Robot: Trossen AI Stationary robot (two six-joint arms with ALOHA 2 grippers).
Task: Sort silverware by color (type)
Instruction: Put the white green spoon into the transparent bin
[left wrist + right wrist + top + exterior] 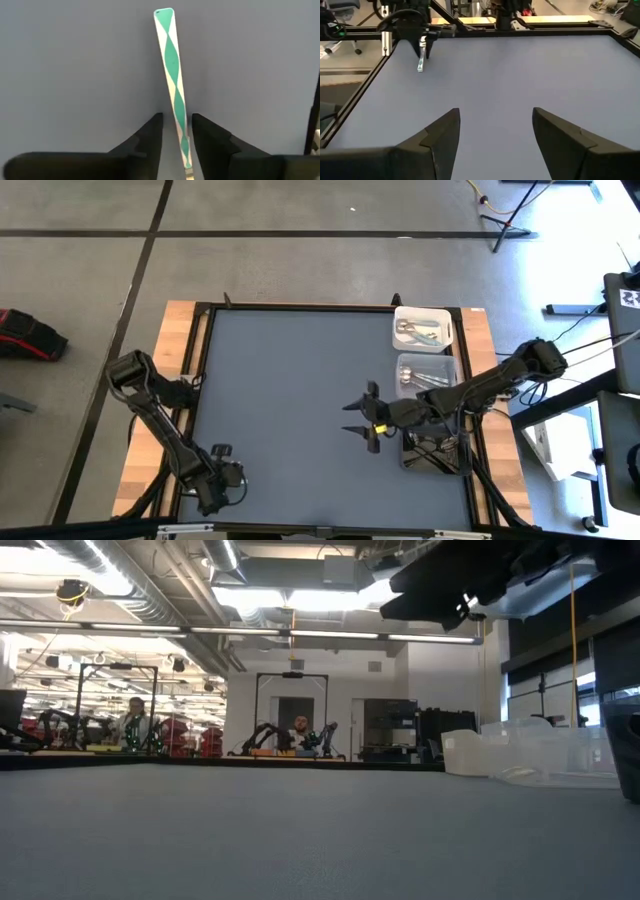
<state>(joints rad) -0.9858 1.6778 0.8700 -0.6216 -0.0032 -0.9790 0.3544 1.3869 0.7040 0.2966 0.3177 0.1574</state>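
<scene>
At lower left of the high view, our left gripper (176,145) fingers are closing around a green-patterned utensil handle (172,75), likely for carrying to the bins (422,326). Our right gripper (362,418), fingers spread and empty, waits mid-table beside them.

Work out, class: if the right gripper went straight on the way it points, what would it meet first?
Probably nothing nearby: the right gripper, fingers open, faces bare mat. Farther off is the left gripper closing around a utensil, though somewhat off-line.

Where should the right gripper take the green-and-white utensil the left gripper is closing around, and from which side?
Probably the free handle end of the green-and-white utensil, beyond the left gripper. It is flat and widest there, so the open right gripper could come end-on, opposite the left gripper, closing on the flat faces.
</scene>
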